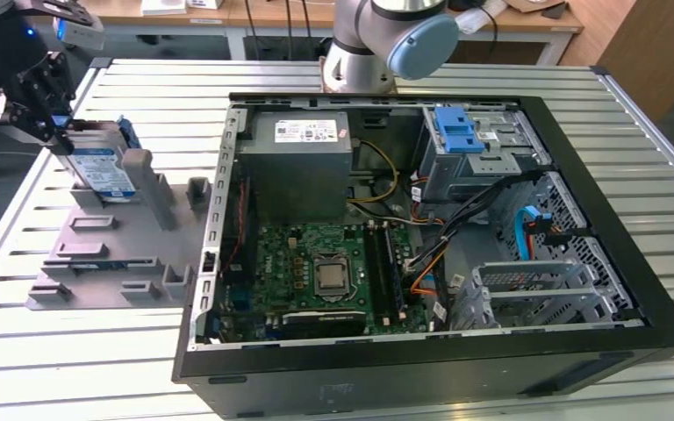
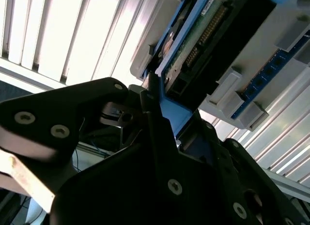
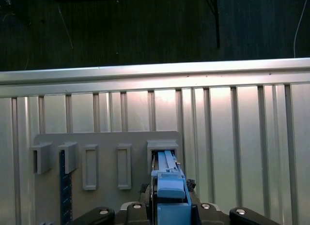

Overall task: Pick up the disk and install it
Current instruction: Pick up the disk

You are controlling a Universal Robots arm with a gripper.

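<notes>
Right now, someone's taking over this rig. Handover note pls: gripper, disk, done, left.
Gripper: at the upper end of the disk; cannot tell whether it is clamped on it.
Disk: stands on edge in a slot of the grey fixture, on the table, to the exterior view's left of the open computer case.
Done: gripper is at the disk.
Left: disk not yet lifted out of the fixture, not yet installed in the case.
</notes>
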